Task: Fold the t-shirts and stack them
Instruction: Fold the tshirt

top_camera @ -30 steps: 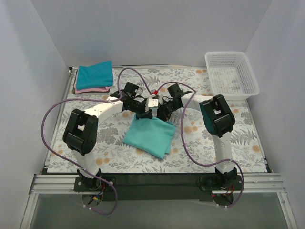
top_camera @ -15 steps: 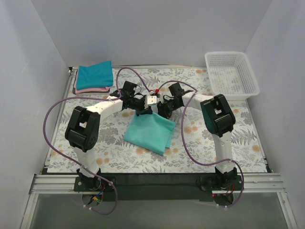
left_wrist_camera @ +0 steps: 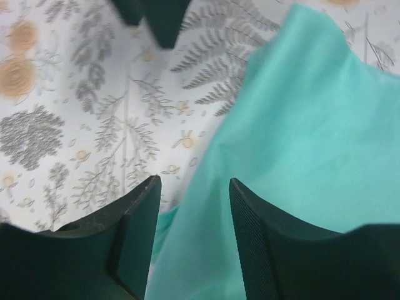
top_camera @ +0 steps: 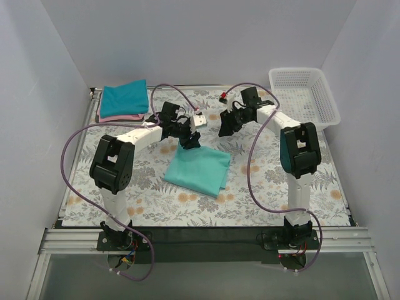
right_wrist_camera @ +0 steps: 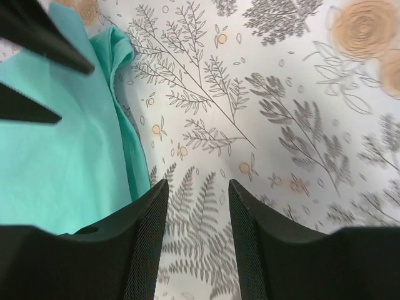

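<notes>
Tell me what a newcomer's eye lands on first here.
The folded sea-green t-shirt lies mid-table, the left end effector open over its far edge, the right end effector open over the floral cloth beside it. Far left, a teal-blue t-shirt sits stacked on a pink t-shirt; a white mesh basket stands far right.

t-shirts 3 (sea-green one (top_camera: 199, 171), teal-blue one (top_camera: 124, 97), pink one (top_camera: 120, 117)) | white basket (top_camera: 295, 69) 1

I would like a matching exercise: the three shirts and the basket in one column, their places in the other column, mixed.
1. green shirt
2. blue shirt
3. pink shirt
4. basket

A. back right corner
B. in the middle, lying alone
C. back left, on top
D. back left, underneath

Pairs: 1-B, 2-C, 3-D, 4-A
</notes>
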Controlling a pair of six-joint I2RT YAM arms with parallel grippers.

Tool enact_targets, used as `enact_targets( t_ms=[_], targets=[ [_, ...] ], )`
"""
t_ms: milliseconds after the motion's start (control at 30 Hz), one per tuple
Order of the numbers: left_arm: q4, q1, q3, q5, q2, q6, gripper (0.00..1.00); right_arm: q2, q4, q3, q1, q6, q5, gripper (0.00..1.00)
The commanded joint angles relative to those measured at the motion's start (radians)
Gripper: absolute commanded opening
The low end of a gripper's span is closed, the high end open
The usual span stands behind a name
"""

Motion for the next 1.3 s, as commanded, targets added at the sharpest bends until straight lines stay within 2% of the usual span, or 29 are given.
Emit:
enact_targets(
  t_ms=[0,133,267,300,367,533,700,800,1000,1133,1267],
  targets=[
    [0.041,0.051,0.096,-0.013,-0.034,-0.265,0.46,-0.15,-0.063,0.002,-0.022,-0.005,-0.023,0.43],
    [0.036,0.091,0.046,-0.002,-0.119,-0.419,0.43,-0.256,-0.062,-0.088,-0.029,0.044,-0.172,0.35],
    [0.012,0.102,-0.026,0.059,-0.195,-0.58,0.3,-0.328,-0.042,-0.217,0.0,0.118,-0.322,0.22],
    [0.007,0.103,-0.039,0.099,-0.199,-0.609,0.24,-0.332,-0.026,-0.243,0.007,0.129,-0.359,0.21],
    [0.002,0.106,-0.072,0.137,-0.193,-0.713,0.21,-0.331,0.0,-0.287,0.027,0.164,-0.384,0.2],
    [0.065,0.113,-0.105,0.185,-0.128,-0.896,0.21,-0.264,0.104,-0.392,0.033,0.249,-0.375,0.19],
    [0.196,0.149,-0.07,0.177,0.007,-1.057,0.22,-0.158,0.171,-0.372,0.009,0.268,-0.278,0.19],
    [0.262,0.186,-0.027,0.19,0.123,-1.143,0.22,-0.08,0.182,-0.297,-0.031,0.272,-0.261,0.19],
    [0.28,0.232,0.116,0.187,0.306,-1.183,0.22,0.06,0.123,-0.11,-0.08,0.184,-0.215,0.19],
    [0.254,0.252,0.211,0.237,0.308,-1.166,0.25,0.077,0.049,0.007,-0.083,0.098,-0.198,0.2],
    [0.236,0.275,0.19,0.308,0.162,-1.203,0.33,-0.057,0.02,0.027,-0.086,0.092,-0.209,0.25]
  ],
)
